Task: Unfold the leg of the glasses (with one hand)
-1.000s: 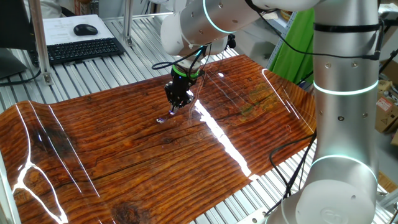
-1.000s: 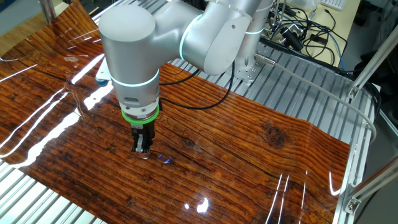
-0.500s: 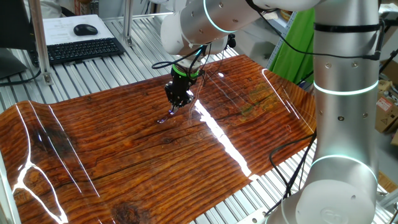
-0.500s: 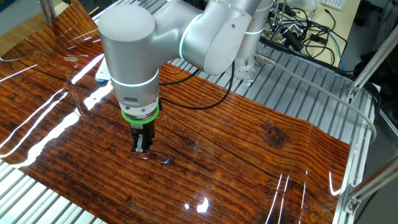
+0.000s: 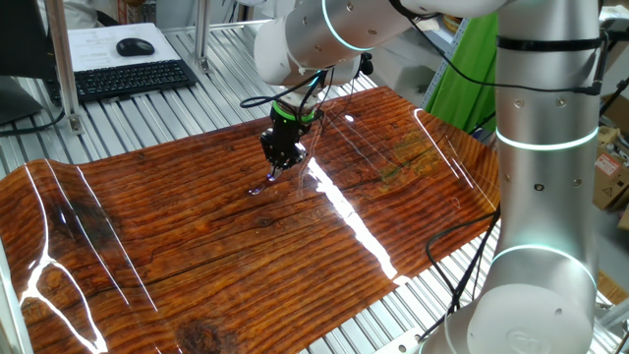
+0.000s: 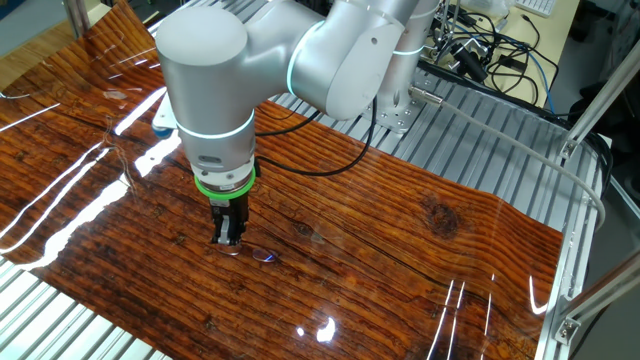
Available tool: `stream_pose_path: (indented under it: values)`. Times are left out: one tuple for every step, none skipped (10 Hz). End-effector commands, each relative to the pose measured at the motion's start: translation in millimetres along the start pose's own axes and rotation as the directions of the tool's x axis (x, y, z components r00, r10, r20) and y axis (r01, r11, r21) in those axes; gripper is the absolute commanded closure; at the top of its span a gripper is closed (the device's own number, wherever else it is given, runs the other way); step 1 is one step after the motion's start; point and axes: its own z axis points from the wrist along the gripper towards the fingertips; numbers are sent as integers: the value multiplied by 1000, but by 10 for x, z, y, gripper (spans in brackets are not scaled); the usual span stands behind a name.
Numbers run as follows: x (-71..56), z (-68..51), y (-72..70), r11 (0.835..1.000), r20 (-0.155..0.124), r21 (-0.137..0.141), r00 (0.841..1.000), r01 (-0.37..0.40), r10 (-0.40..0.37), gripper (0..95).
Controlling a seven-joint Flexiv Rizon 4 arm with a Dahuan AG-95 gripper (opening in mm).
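The glasses (image 6: pixel 256 255) are a tiny thin frame with glinting lenses, lying flat on the wood-grain table; they also show as a small glint in one fixed view (image 5: pixel 257 189). My black gripper (image 6: pixel 228 241) points straight down with its tips at the table, on the left end of the glasses. Its fingers stand close together and seem to pinch the thin leg there. The leg itself is too fine to make out and is partly hidden by the fingertips. In one fixed view the gripper (image 5: pixel 274 176) stands just right of the glint.
The glossy wood-grain sheet (image 5: pixel 197 246) has long white glare streaks. A keyboard (image 5: pixel 128 77) and mouse (image 5: pixel 135 46) lie beyond its far left edge. The arm's base column (image 5: pixel 545 177) stands at the right. Cables (image 6: pixel 490 50) lie behind on the metal slats.
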Motion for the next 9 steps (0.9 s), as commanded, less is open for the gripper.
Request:
stream_pose_path:
  values:
    - [-1,4,2,1000,-1,0,1000,-1,1,950]
    - [-1,7,2,1000,0,0,1000,-2,2,760]
    - [-1,9,2,1000,0,0,1000,-2,2,760]
    - [-1,15,1,1000,-1,0,1000,-4,4,760]
    - [-1,17,0,1000,0,0,1000,-3,3,760]
    - [-3,15,3,1000,1,1,1000,-2,2,760]
    - [-12,5,12,1000,5,3,1000,-1,1,760]
    - [-20,-5,20,1000,6,4,1000,-1,1,760]
    - [-39,-27,38,1000,5,5,1000,-6,6,950]
